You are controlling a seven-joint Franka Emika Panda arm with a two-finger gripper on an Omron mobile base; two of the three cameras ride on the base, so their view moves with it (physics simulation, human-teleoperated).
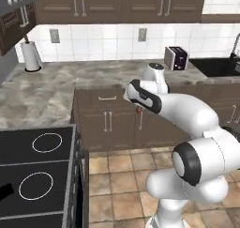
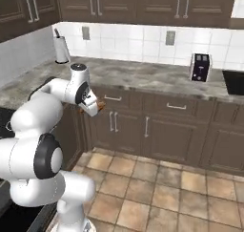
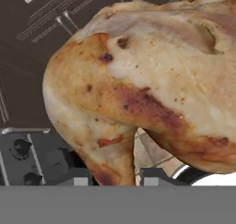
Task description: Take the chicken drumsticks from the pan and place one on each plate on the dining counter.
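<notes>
Pinching a chicken drumstick [image 3: 138, 80], the gripper [image 3: 113, 178] is seen at six o'clock in the hand view, held above brown cabinets [image 2: 143, 123].

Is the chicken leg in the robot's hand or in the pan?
In the hand. The gripper is shut on the chicken drumstick, carried in the air before the brown cabinets.
</notes>
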